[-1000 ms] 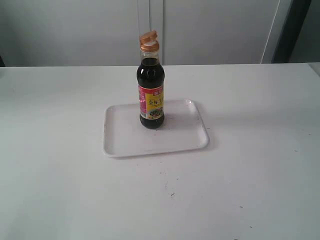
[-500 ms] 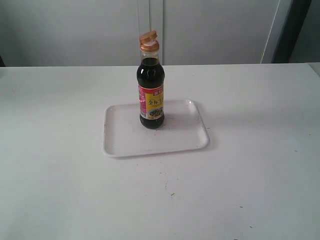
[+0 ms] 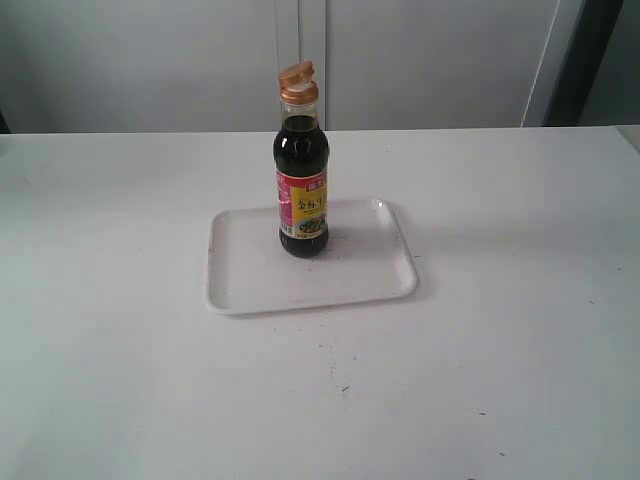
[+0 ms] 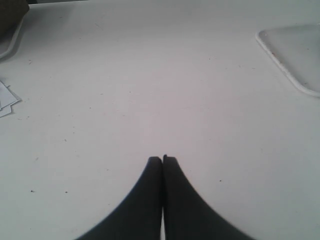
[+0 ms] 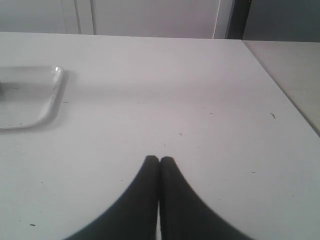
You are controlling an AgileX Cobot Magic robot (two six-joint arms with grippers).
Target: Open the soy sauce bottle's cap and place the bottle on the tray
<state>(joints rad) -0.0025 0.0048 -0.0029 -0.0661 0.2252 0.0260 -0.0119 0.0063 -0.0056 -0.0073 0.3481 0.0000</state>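
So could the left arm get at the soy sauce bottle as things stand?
Probably yes. The left pincer is shut over bare table, with nothing between it and the tray where the soy sauce bottle stands upright. It would need to open first.

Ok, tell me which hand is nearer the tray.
Right, probably, by a little. The right hand is shut over the bare table, the tray corner close ahead to one side. The left hand sits likewise on the opposite side, slightly farther off.

closed right claw (image 5: pixel 159 159), tray (image 5: pixel 50 102) corner
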